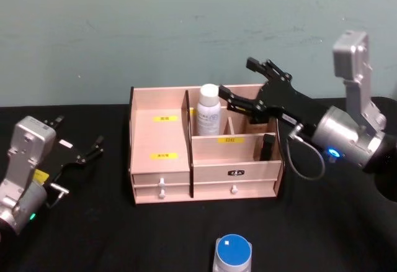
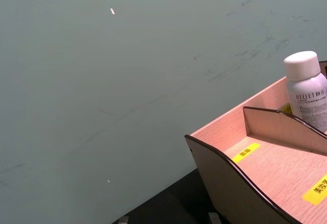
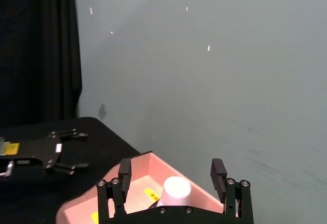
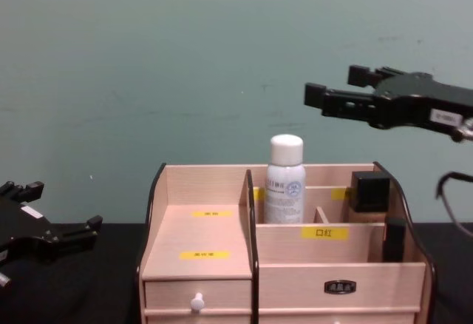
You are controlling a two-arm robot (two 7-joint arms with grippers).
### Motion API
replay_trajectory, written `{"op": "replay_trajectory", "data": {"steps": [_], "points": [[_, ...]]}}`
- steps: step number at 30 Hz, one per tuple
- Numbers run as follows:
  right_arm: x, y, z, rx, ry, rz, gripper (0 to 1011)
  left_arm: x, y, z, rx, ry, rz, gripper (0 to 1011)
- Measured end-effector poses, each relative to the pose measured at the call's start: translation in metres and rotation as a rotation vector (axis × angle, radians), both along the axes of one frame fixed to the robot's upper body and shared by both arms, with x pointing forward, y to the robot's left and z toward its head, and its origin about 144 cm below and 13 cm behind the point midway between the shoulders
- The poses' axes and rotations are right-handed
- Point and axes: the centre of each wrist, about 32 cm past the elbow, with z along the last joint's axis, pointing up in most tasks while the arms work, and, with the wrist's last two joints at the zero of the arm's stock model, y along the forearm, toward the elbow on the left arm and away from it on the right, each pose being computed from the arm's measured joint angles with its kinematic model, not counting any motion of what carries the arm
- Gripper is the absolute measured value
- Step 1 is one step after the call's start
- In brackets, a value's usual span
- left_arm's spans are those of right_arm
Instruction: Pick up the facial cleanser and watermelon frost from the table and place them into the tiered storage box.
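The right hand [image 1: 237, 79] hung wide open and empty above the storage box [image 1: 160, 104], over the white bottle [image 1: 208, 113] standing upright in a back compartment. The blue-capped jar [image 1: 233, 253] stood on the surface [image 1: 322, 222] in front of the box, probably nearer that hand than the open, empty left hand [image 1: 77, 134].

Chest view: tiered storage box [image 4: 332, 279] holding an upright white-capped bottle [image 4: 284, 183] in a rear compartment, right end effector [image 4: 329, 86] spread above-right, left end effector [image 4: 66, 206] low at left.
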Motion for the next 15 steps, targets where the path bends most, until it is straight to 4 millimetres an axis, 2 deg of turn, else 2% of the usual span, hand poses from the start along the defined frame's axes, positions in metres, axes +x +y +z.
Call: {"op": "replay_trajectory", "data": {"steps": [7,15], "points": [[-0.016,-0.008,-0.009,0.013,0.027,0.021,1003,0.0,0.0,0.0,0.0,0.0,0.0,1010],[-0.029,-0.019,-0.037,0.027,0.111,0.083,1003,0.0,0.0,0.0,0.0,0.0,0.0,1010]]}}
